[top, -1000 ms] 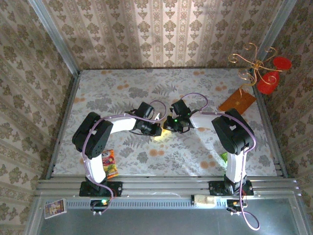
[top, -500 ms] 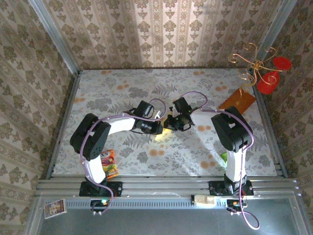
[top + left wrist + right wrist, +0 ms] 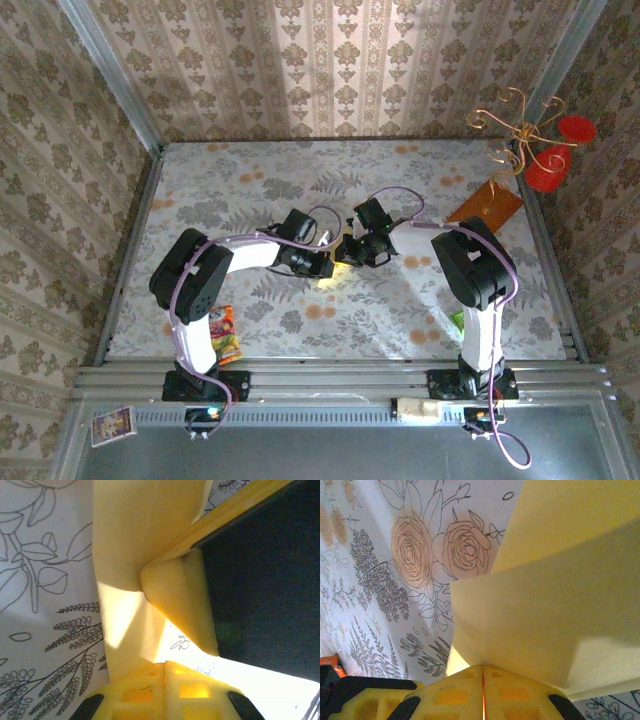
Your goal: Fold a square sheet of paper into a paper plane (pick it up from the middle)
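Centrally: left tool [image 3: 165,669] and right tool [image 3: 483,672], each pinched shut on the one square sheet of paper [image 3: 545,605]; partly folded yellow sheet directly ahead of both fingertip pairs, lifted between the facing tools, over the desk [image 3: 220,190]; crease apparently running tool to tool; neither arm nearer; count: one sheet, two tools.

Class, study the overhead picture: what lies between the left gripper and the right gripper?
The yellow sheet of paper: the top view shows it bridging the left gripper and right gripper, each shut on it.
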